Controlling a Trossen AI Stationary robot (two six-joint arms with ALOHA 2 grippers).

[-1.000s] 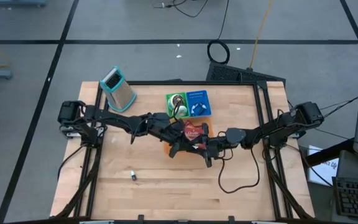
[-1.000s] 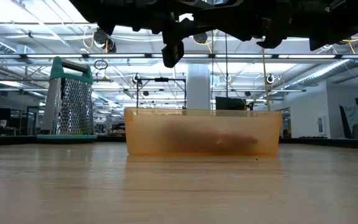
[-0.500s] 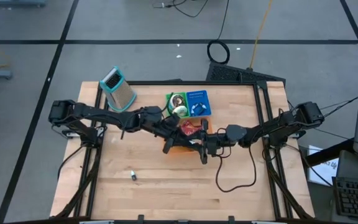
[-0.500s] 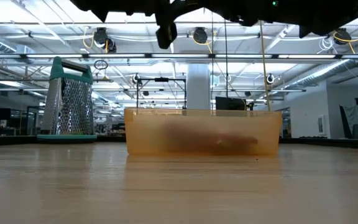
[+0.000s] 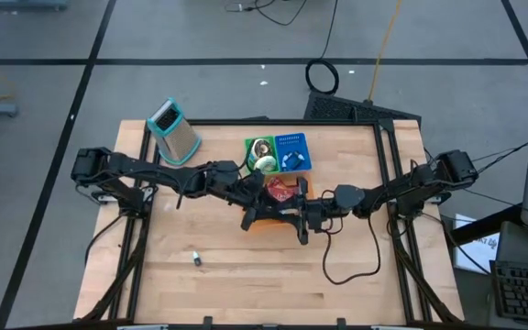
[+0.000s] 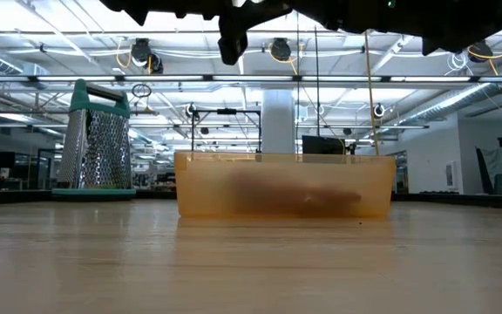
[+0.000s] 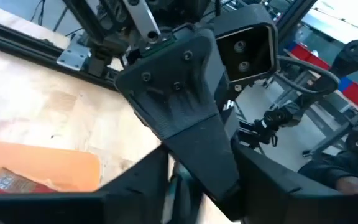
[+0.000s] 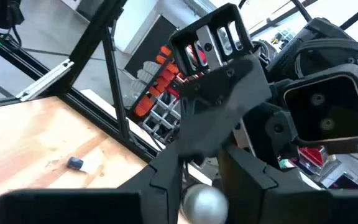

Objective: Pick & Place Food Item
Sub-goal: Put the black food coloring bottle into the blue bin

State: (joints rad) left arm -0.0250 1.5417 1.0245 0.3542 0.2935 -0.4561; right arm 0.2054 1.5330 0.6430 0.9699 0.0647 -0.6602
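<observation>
Wooden table [image 5: 181,266], frame centre: left gripper [image 5: 253,213], right gripper [image 5: 302,218] crowd above orange bin [image 6: 284,185]; both claws partly open; collision risk.

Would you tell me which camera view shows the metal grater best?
The low view: the grater stands upright, in full profile. The high view shows its top and one side at the table's far left corner. Neither wrist view shows it.

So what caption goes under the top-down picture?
Both grippers, left gripper and right gripper, meet over the orange bin.
</observation>
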